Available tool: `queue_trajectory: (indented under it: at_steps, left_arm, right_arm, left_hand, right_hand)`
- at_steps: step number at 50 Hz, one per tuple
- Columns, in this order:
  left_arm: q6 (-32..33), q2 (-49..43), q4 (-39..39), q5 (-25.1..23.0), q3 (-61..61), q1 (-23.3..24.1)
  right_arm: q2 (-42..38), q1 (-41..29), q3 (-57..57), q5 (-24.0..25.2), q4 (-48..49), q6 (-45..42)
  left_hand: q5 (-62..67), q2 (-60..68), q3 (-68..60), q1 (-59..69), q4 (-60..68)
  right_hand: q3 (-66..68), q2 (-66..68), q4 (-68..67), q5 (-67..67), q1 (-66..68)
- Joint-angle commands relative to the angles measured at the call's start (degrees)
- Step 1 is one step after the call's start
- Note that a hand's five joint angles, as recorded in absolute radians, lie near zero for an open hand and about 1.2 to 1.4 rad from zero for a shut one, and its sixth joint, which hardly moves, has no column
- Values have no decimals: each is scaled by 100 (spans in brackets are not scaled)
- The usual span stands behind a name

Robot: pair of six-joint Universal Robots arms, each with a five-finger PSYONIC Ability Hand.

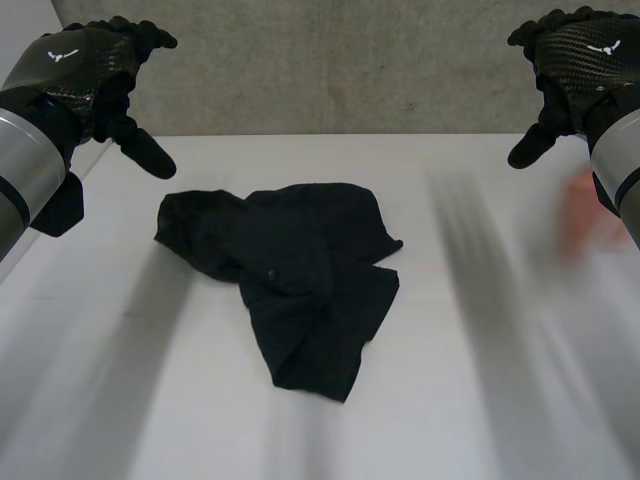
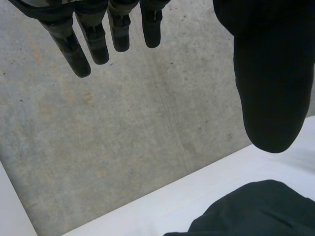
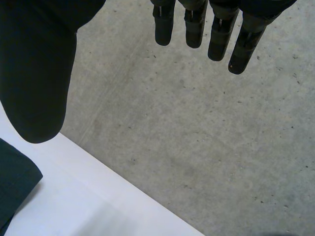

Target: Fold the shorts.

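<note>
Black shorts [image 1: 290, 275] lie crumpled in a heap on the middle of the white table [image 1: 480, 400], one leg pointing toward the front. My left hand [image 1: 95, 75] hovers high above the table's far left corner, fingers [image 2: 83, 44] straight and empty. A bit of the shorts [image 2: 251, 209] lies below its thumb. My right hand [image 1: 575, 55] hangs over the far right corner, fingers [image 3: 216, 34] straight, holding nothing. An edge of the shorts [image 3: 12, 182] shows below its thumb. Both hands are well apart from the cloth.
A grey concrete floor [image 1: 330, 70] runs behind the table's far edge. A blurred reddish thing [image 1: 585, 215] is at the right edge of the table.
</note>
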State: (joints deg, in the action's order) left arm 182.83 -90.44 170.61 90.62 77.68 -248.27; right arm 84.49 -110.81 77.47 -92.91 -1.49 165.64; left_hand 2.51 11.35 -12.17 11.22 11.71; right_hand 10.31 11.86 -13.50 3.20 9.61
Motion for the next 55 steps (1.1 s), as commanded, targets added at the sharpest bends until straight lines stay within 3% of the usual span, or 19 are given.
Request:
queue_trajectory:
  at_steps: [1,8,12,19,24,31,33,35,36,38,46,49,53,55]
  left_arm:
    - [7,-71,148,0,45,6]
    - [95,-255,376,9,89,-2]
    - [551,-676,517,9,72,-20]
    - [2062,-1827,921,-26,-165,-152]
    - [2845,-2959,1141,-53,-533,-599]
    - [2846,-3990,1124,-316,-1053,-671]
    - [2846,-4227,1115,-404,-1158,-653]
    - [2855,-4342,1141,-396,-1211,-635]
    - [2846,-4394,1150,-396,-1290,-627]
    - [2837,-4404,1159,-387,-1395,-635]
    - [2575,-3825,1483,-193,-1642,-399]
    - [2205,-3402,1861,-202,-1651,-4]
    - [1994,-3103,2529,-220,-1633,524]
    - [2020,-2954,3020,-229,-1624,1041]
  right_arm:
    - [-3,-10,40,1,70,-5]
    - [-29,-37,-30,53,44,-22]
    - [-55,-28,-66,220,-105,-162]
    - [-336,-37,75,931,-483,-909]
    - [-600,-11,461,1196,-483,-1042]
    - [-942,42,1216,1214,-116,-1042]
    - [-1013,51,1357,1205,-1,-1051]
    - [-1083,51,1533,1196,183,-1060]
    - [-1101,51,1586,1187,237,-1060]
    - [-1127,51,1657,1179,342,-1068]
    - [-1145,60,1631,1117,466,-1051]
    - [-1110,60,1587,1065,466,-1016]
    - [-1092,156,1473,627,466,-981]
    - [-1066,296,1446,398,448,-946]
  left_hand:
    - [-247,-131,212,-118,-166]
    - [-230,-114,195,-101,-149]
    - [-196,-80,162,-67,-115]
    - [-129,-13,94,0,-48]
    - [-112,4,78,17,-32]
    - [290,406,-325,419,371]
    - [1129,1245,-1163,1258,1210]
    - [2721,2837,-2755,2850,2801]
    - [5229,5345,-5263,5357,5309]
    - [6744,6860,-6779,6873,6825]
    - [6749,6865,-6783,6878,6829]
    - [6749,6865,-6783,6878,6829]
    - [6749,6865,-6783,6878,6829]
    - [6749,6865,-6783,6878,6829]
  right_hand:
    - [-31,-186,350,-320,39]
    - [-31,-186,350,-320,39]
    - [-31,-186,350,-320,39]
    - [-31,-186,350,-320,39]
    - [-31,-186,350,-320,39]
    - [-31,-186,350,-320,39]
    - [-31,-186,350,-320,39]
    - [-31,-186,350,-320,39]
    - [-31,-186,350,-320,39]
    - [-31,-186,350,-320,39]
    - [-31,-186,350,-320,39]
    - [-31,-186,350,-320,39]
    - [-31,-186,350,-320,39]
    - [-31,-186,350,-320,39]
